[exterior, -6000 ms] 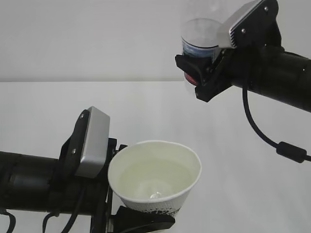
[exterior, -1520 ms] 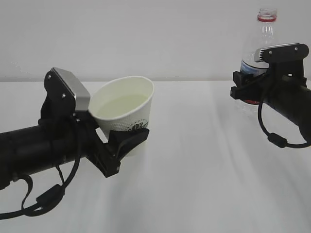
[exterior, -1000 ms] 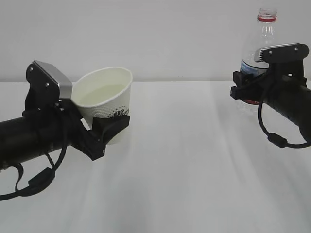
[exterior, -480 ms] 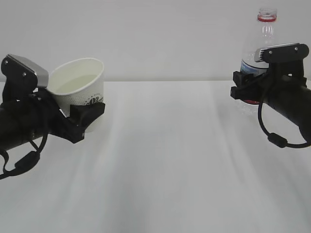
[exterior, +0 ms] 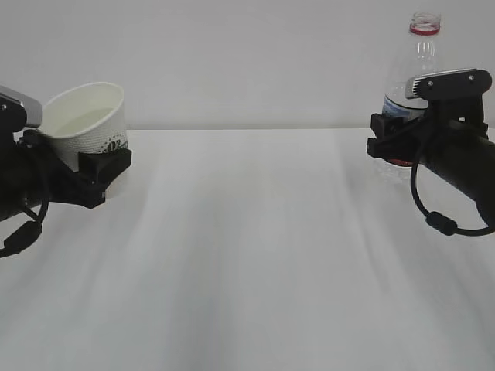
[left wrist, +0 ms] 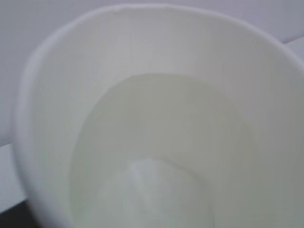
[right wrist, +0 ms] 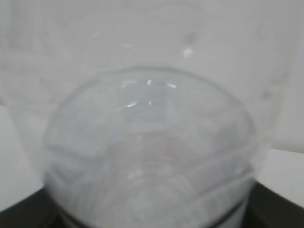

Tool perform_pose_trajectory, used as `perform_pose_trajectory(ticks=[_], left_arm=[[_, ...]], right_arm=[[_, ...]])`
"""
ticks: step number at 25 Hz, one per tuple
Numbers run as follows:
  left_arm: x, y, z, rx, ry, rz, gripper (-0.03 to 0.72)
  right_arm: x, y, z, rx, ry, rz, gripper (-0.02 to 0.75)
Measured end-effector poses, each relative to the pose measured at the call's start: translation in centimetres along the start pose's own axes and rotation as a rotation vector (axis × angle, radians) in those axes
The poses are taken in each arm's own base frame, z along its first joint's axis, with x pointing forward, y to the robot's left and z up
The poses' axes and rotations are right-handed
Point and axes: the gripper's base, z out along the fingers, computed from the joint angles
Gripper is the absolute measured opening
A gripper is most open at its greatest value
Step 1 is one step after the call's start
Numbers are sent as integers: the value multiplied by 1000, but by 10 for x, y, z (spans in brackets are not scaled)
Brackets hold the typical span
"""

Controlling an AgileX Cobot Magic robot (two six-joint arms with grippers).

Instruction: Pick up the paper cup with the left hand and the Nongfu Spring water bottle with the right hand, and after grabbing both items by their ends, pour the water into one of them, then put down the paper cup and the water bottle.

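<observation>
The white paper cup [exterior: 87, 116] leans slightly at the far left of the exterior view, with clear water [exterior: 76, 121] inside. My left gripper [exterior: 91, 158] is shut on its lower half, one black finger [exterior: 105, 165] across the front. In the left wrist view the paper cup [left wrist: 156, 61] fills the frame, with the water [left wrist: 156, 156] pooled in it. At the right, the Nongfu Spring water bottle [exterior: 418, 62] stands upright, uncapped, red neck ring on top. My right gripper [exterior: 393, 143] is shut around its labelled middle. The bottle [right wrist: 152, 156] fills the right wrist view, blurred.
A white table [exterior: 255, 255] stretches between the two arms, with a plain white wall behind. A black cable [exterior: 433, 216] loops under the right arm. The cup is held above the table; I cannot tell whether the bottle rests on the table.
My left arm has carried the cup leftward and slightly back toward the left edge, keeping its grip. The right arm and the bottle have moved lower and to the right.
</observation>
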Motion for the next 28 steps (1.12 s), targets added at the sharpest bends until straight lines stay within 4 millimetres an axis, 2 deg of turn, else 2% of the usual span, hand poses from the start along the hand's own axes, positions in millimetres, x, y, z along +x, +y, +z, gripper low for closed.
perform_pose_trajectory(ticks=[10,28], left_arm=[[3,25,-4,-118,0,-65,517],[47,48,12,-265,-21,-136,512]], right_arm=[[0,0,0,0,0,0,472],[0,0,0,0,0,0,472]])
